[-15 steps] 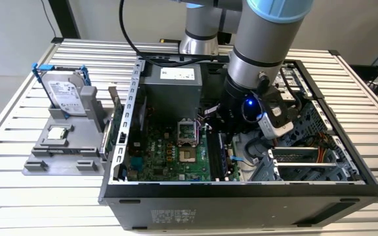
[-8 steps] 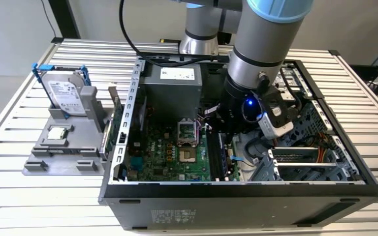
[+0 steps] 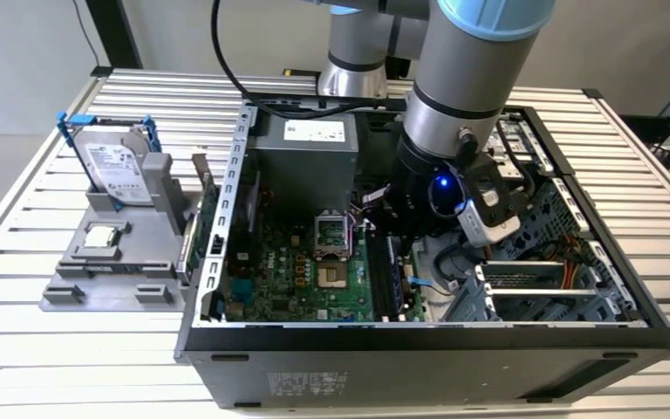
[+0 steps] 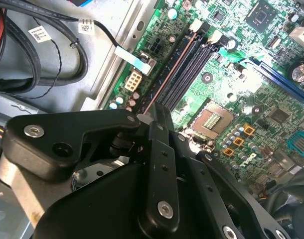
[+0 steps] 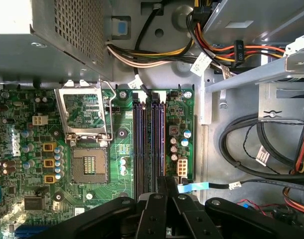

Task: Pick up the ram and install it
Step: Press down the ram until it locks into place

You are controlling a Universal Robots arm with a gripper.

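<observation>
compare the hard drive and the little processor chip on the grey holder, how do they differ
The hard drive stands upright on edge in the grey holder; the processor chip lies flat on it. The hard drive is much larger and oblong; the processor chip is small and square. The hard drive sits in a blue frame; the processor chip has none. Both are silver and sit outside the computer case, at the exterior view's left.

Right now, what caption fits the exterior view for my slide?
Robot arm's gripper reaches into the open computer case, above the motherboard's memory slots.
</observation>
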